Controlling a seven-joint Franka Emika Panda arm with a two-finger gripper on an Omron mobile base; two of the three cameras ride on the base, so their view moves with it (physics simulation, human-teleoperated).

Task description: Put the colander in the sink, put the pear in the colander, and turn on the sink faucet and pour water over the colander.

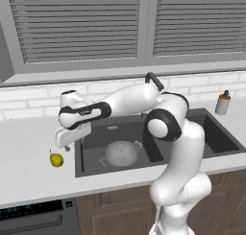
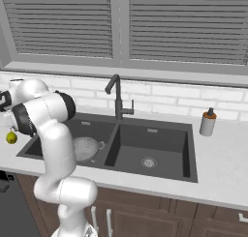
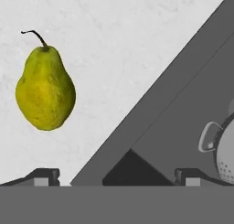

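The yellow-green pear lies on the white counter left of the dark double sink. The silver colander stands in the sink's left basin. My gripper hangs open and empty just above the counter by the sink's left rim, a little right of and behind the pear. In the hand view the pear is upper left, outside the span of the two fingertips, and the colander's handle shows at the right edge. The faucet stands behind the divider, and I see no water running.
A small bottle with a dark top stands on the counter behind the right basin. A tiled wall and a window with blinds run behind the counter. An oven panel sits below the counter's front edge at the left.
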